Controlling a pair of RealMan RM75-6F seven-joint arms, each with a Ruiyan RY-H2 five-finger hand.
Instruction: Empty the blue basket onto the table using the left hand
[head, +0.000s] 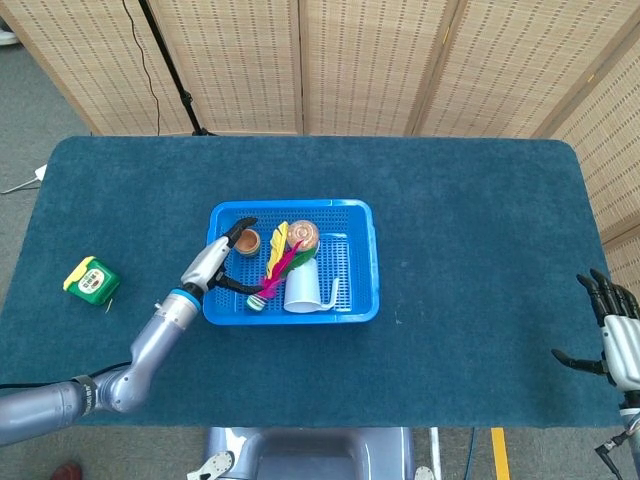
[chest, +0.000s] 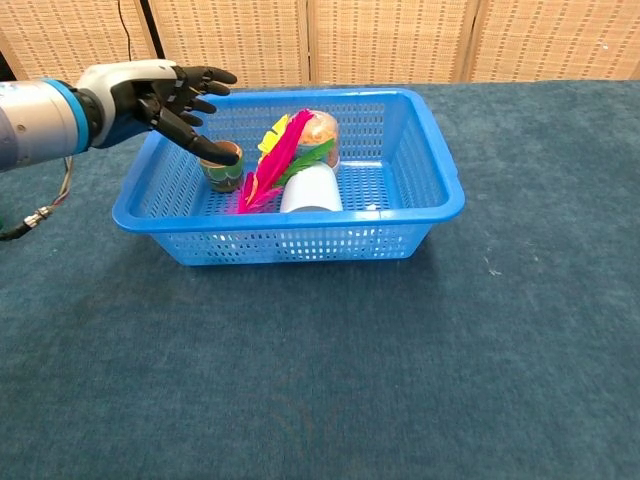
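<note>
The blue basket (head: 362, 262) (chest: 430, 170) sits mid-table. Inside lie a small brown pot (head: 248, 241) (chest: 222, 170), a pink, yellow and green feather shuttlecock (head: 275, 268) (chest: 272, 160), a white cup (head: 301, 289) (chest: 310, 189) on its side and a round tan object (head: 304, 235) (chest: 322, 128). My left hand (head: 214, 262) (chest: 160, 96) is open, fingers spread, over the basket's left side above the pot, holding nothing. My right hand (head: 615, 340) hangs open off the table's right edge in the head view.
A green and yellow box (head: 91, 279) lies on the table to the left of the basket. The blue table cloth (head: 470, 220) stretches wide around the basket. Woven screens stand behind the table.
</note>
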